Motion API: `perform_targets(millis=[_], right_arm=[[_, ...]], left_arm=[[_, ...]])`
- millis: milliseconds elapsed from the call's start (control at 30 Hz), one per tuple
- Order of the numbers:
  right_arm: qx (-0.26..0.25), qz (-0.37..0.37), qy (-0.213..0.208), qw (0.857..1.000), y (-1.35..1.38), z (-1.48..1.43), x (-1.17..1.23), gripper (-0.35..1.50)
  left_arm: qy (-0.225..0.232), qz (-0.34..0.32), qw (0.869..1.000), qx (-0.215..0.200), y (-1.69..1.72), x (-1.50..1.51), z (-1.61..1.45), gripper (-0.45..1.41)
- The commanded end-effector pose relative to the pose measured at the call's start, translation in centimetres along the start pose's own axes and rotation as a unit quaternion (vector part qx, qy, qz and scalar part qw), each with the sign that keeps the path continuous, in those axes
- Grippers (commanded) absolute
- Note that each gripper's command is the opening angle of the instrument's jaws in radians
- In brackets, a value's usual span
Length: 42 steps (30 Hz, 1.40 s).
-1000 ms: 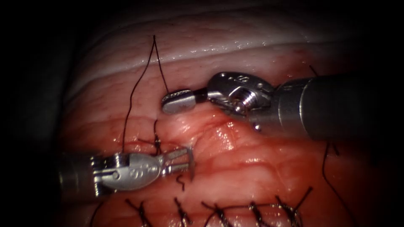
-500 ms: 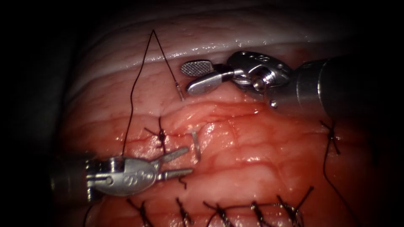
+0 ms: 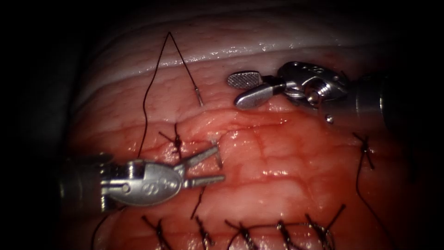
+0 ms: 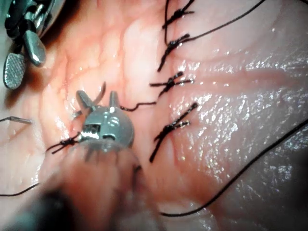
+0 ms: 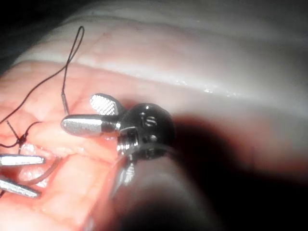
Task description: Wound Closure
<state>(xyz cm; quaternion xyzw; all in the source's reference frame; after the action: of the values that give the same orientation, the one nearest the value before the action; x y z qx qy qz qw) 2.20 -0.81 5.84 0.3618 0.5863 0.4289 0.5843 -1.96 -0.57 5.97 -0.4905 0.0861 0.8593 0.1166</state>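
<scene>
Both grippers point(image 3: 213, 165) point(image 3: 244, 89) open, empty; needle point(image 3: 216, 153) in tissue point(image 3: 286, 162).

Endoscope above-front over the tissue point(image 3: 277, 176); wrist views close along each shaft; shared: needle point(image 3: 216, 155) site.

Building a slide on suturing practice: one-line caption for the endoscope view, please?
Needle through tissue, both ends exposed; open left tool at its tip, open right tool empty, thread trailing.

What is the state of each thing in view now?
Left arm's steel pincer: open, holds nothing.
Right arm's steel pincer: open, holds nothing.
Curved steel needle: in the tissue, both ends showing.
Dark thread: slack, looped.
Pink pork tissue: wet, cut partly stitched.
</scene>
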Motion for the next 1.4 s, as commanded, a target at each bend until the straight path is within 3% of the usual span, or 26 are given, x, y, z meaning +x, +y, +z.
perform_targets(millis=[33,233,333,367,433,567,733,867,900,1067,1400], right_arm=[[0.001,0.000,0.001,1.000,0.02,0.09,-0.03,1.06],[0.001,0.000,0.003,1.000,-0.02,0.09,-0.06,1.01],[0.000,-0.001,0.005,1.000,-0.02,0.09,-0.08,0.98],[0.000,-0.002,0.005,1.000,-0.02,0.09,-0.09,0.96],[-0.002,-0.003,0.005,1.000,-0.01,0.09,-0.11,0.91],[-0.004,0.001,0.006,1.000,-0.02,0.09,-0.16,0.74],[-0.002,0.005,0.004,1.000,-0.04,0.05,-0.20,0.66],[0.002,0.011,0.001,1.000,-0.08,-0.03,-0.22,0.52],[0.004,0.014,0.000,1.000,-0.10,-0.07,-0.23,0.52],[0.006,0.029,-0.002,1.000,-0.14,-0.11,-0.25,0.46],[0.007,0.032,-0.001,0.999,-0.15,-0.11,-0.27,0.42]], left_arm=[[0.000,0.000,1.000,0.002,0.02,-0.03,0.11,0.24],[0.005,0.002,1.000,0.000,0.00,-0.10,0.26,0.27],[0.007,-0.001,1.000,-0.002,-0.05,-0.15,0.27,0.17],[0.008,-0.010,1.000,-0.002,-0.07,-0.16,0.26,0.06],[0.010,-0.033,0.999,-0.005,-0.09,-0.19,0.24,-0.45],[0.032,-0.053,0.998,-0.027,-0.13,-0.15,0.18,-0.45],[0.062,-0.094,0.991,-0.075,-0.10,0.02,0.12,-0.45],[0.083,-0.187,0.972,-0.115,-0.12,0.24,0.05,-0.45],[0.099,-0.231,0.957,-0.146,-0.16,0.34,0.02,-0.45],[0.136,-0.324,0.915,-0.199,-0.32,0.60,-0.09,-0.45],[0.172,-0.336,0.897,-0.231,-0.43,0.97,-0.34,-0.45]])
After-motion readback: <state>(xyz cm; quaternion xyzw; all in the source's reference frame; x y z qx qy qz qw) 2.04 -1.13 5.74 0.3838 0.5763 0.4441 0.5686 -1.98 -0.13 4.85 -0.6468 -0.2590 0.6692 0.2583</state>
